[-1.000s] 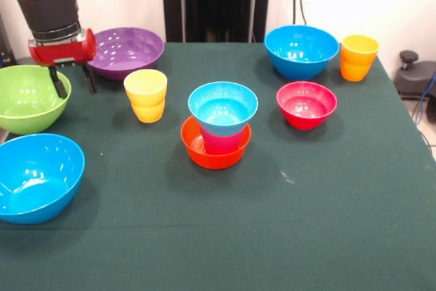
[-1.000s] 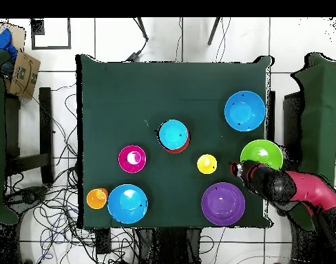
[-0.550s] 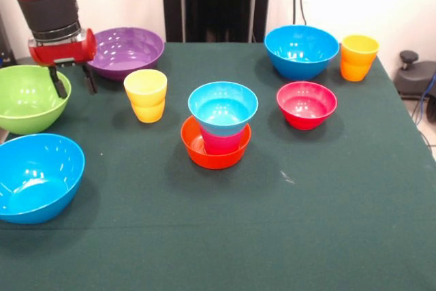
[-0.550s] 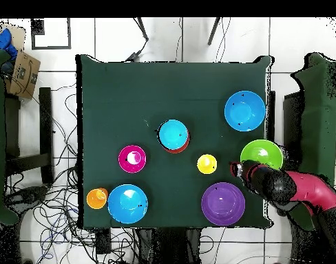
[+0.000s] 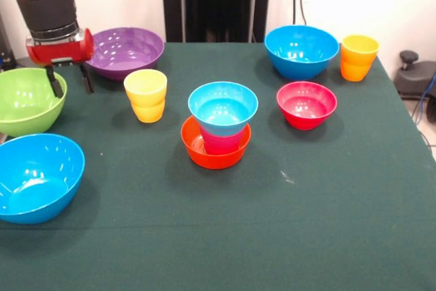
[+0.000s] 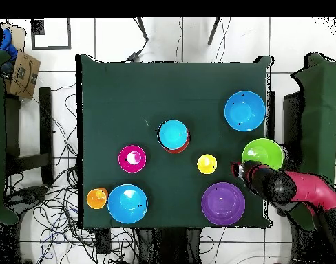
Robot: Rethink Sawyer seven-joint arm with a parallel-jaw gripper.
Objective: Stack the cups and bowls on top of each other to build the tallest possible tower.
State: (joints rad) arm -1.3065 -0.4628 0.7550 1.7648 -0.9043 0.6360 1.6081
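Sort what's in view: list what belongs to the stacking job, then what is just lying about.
Job: started tower, yellow cup, orange cup, red bowl, purple bowl, green bowl, two blue bowls, gripper.

Lying about: cardboard box, floor cables.

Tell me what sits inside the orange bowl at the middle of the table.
In the orange bowl stands a red-pink cup, with the light blue bowl resting on it. That bowl hides the cup's inside.
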